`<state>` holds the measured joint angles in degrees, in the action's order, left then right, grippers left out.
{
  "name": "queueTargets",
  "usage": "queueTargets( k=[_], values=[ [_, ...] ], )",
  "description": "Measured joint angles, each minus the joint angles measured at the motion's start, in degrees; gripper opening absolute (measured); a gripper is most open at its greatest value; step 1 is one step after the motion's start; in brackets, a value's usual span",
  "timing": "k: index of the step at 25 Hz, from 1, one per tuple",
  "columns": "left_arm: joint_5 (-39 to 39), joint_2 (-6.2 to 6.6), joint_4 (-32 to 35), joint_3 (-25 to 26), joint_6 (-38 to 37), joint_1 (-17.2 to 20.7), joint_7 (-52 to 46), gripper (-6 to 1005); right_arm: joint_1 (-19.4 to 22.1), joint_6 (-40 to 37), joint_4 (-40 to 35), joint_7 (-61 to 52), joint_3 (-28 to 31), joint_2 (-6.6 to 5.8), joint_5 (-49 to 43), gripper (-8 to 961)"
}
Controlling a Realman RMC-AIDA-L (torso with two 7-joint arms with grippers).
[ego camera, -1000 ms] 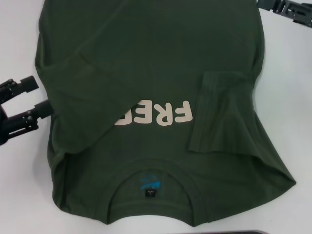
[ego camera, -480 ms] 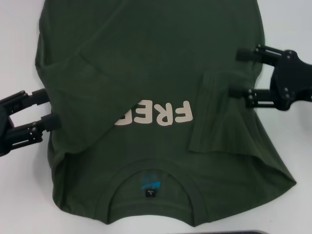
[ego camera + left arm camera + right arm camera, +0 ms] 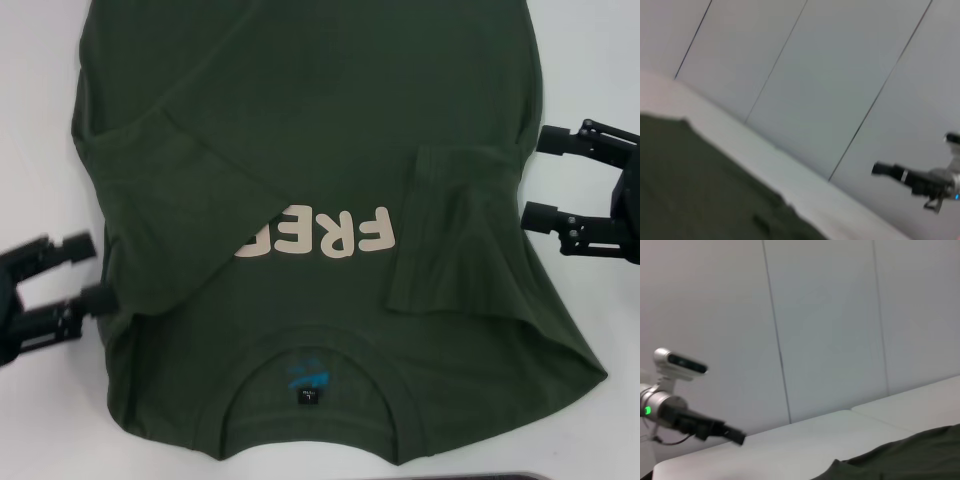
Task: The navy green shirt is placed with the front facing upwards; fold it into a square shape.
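Observation:
The navy green shirt lies flat on the white table, collar and black neck label nearest me. Both sleeves are folded inward; the left one covers part of the cream lettering, and the right one lies beside it. My left gripper is open at the shirt's left edge, level with the lettering, holding nothing. My right gripper is open just off the shirt's right edge, also holding nothing. Each wrist view shows a strip of the shirt and the other arm farther off.
Bare white table flanks the shirt on both sides. A dark object peeks in at the near edge. Grey wall panels stand behind the table.
The right gripper, which had come in over the folded right sleeve, has pulled back to the right off the shirt. The left gripper has shifted nearer to me along the left edge.

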<state>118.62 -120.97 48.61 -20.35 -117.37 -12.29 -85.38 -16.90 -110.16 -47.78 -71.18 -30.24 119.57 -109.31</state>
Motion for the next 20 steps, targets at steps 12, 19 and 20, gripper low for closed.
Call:
queueTargets(
  k=[12, 19, 20],
  values=[
    [5.51, -2.24, 8.62, 0.20, -0.06, 6.90, -8.03, 839, -0.48, 1.10, -1.05, -4.69, 1.83, -0.74, -1.17, 922],
    [12.65, -2.01, 12.62, 0.32, 0.23, 6.16, -25.17, 839, -0.31, 1.23, -3.81, -7.29, 2.05, -0.83, -2.21, 924],
    [13.40, -1.91, 12.65, 0.26, 0.28, 5.69, -27.25, 839, -0.33, 1.27, -4.04, -7.37, 2.22, -0.83, -2.22, 924]
  ],
)
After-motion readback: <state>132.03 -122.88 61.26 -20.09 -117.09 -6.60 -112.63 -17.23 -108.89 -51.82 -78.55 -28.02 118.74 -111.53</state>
